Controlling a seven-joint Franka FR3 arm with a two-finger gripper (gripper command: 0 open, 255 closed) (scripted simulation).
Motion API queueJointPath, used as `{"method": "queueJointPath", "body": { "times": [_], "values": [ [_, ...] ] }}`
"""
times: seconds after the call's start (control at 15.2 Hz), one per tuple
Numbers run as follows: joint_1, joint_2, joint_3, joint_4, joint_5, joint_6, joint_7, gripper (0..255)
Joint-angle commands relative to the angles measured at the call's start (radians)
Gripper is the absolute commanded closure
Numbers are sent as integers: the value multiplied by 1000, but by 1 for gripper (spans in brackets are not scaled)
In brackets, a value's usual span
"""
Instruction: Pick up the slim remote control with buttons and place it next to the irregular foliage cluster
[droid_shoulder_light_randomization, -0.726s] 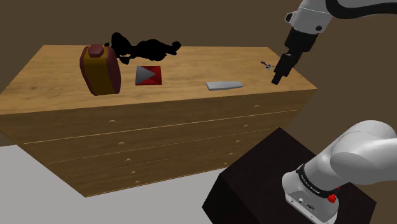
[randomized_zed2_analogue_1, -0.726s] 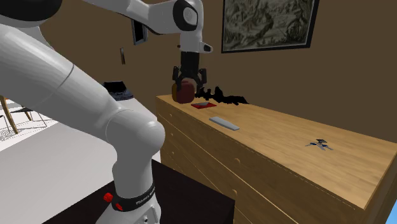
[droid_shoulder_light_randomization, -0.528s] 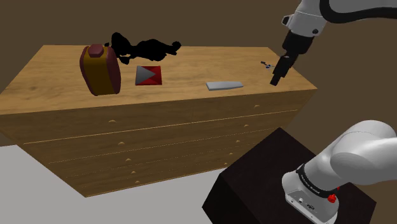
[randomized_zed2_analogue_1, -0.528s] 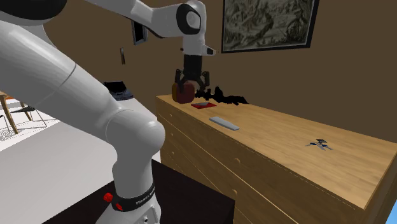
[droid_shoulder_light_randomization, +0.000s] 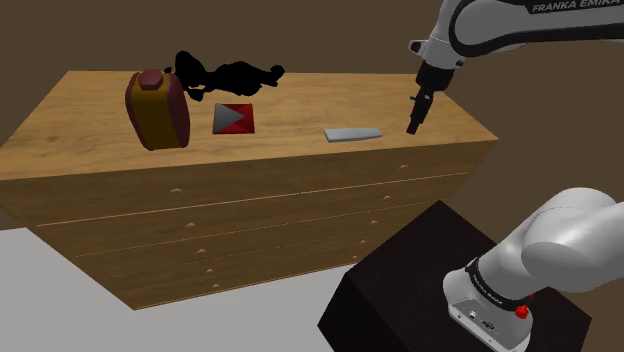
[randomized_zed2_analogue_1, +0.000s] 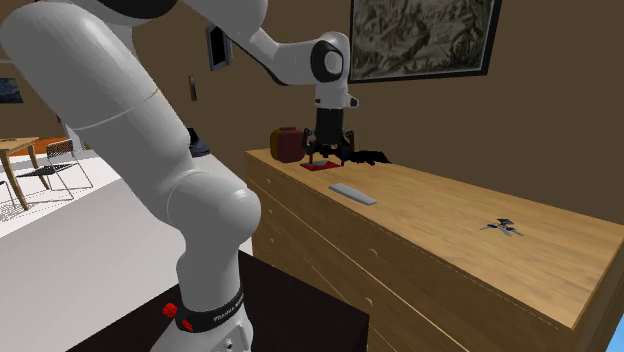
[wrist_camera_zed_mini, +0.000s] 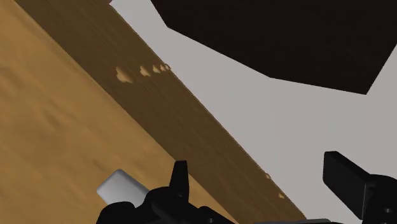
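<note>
**Approach to the grasp, read from the stand outward.** The dark stand (droid_shoulder_light_randomization: 420, 270) carries the Franka arm (droid_shoulder_light_randomization: 560, 250), which arches over the front edge of the wooden dresser (droid_shoulder_light_randomization: 290, 145). The gripper (droid_shoulder_light_randomization: 412, 122) hangs above the dresser top near that edge, fingers spread and clasping nothing. The slim remote control (droid_shoulder_light_randomization: 352, 134) is a flat grey slab on which no buttons can be made out. It lies on the top just beside the gripper, toward the shoulder view's left. Farther back stand a red square card (droid_shoulder_light_randomization: 233, 118) and a maroon-and-yellow jar (droid_shoulder_light_randomization: 157, 110). The black foliage cluster (droid_shoulder_light_randomization: 230, 75) sits at the rear edge.

**Judgement.** The gripper is not yet centred on the remote. A sound grasp calls for three things:
- a shift along the top until the fingers straddle the remote's narrow width;
- a turn of the wrist to square the fingers to its long sides;
- a descent close to the wood, since so thin a body offers little side wall to pinch.

**Views compared.** The wrist view supplies the offset. A pale rounded end of the remote sits outside one finger (wrist_camera_zed_mini: 180, 181), not between the pair, with the drawer front and grey floor (wrist_camera_zed_mini: 254, 108) beyond. The second exterior view shows the finger spread face-on. It adds a small metal object (randomized_zed2_analogue_1: 500, 227) on the top, well apart from the remote, and a framed picture (randomized_zed2_analogue_1: 420, 38) on the wall.
</note>
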Motion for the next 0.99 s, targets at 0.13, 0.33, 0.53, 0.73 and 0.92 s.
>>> {"method": "queueJointPath", "body": {
  "times": [0.13,0.33,0.53,0.73,0.92],
  "values": [
    [29,155,-49,60,-9,106,-187,0],
    [49,272,-74,117,1,173,-321,0],
    [65,389,-88,184,22,229,-454,0],
    [75,506,-89,262,48,273,-583,0],
    [77,619,-77,347,75,306,-705,0]
  ]
}}
